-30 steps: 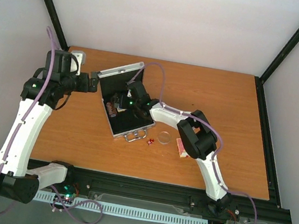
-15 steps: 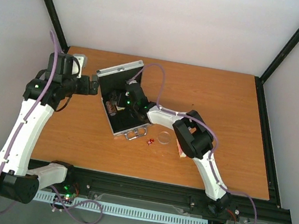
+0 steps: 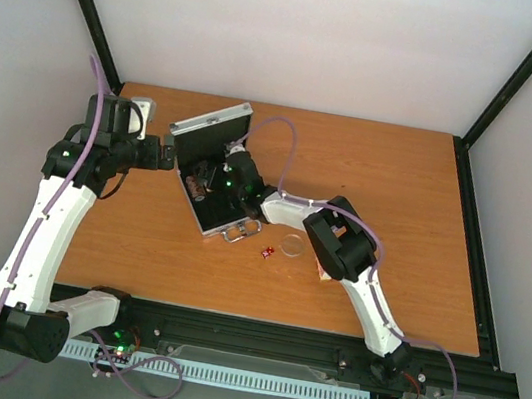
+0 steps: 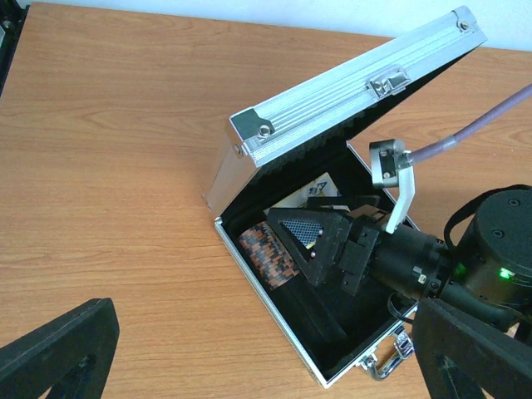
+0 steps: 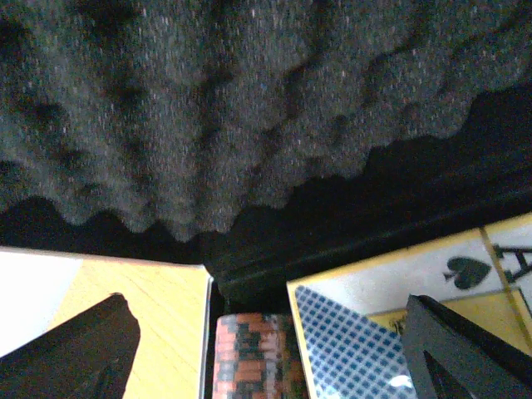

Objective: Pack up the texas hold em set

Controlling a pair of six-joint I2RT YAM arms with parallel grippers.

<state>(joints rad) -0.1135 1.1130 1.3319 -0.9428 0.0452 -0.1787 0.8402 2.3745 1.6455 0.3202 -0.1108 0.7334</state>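
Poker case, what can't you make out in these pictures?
- Red card pack: top view, mostly under the right arm's elbow.
- Red dice: top view, too small to read.
- Chip stack: right wrist view, cut off by the bottom edge.
- Floor of the case: left wrist view, partly covered by the right tool.

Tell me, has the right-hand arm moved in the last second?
Yes: the right arm slid left, toward the case, judged against the unmoved clear disc.

Wooden table (image 3: 427,205), open case (image 3: 212,122), red dice (image 3: 267,252), clear disc (image 3: 291,245), card pack (image 3: 321,267)
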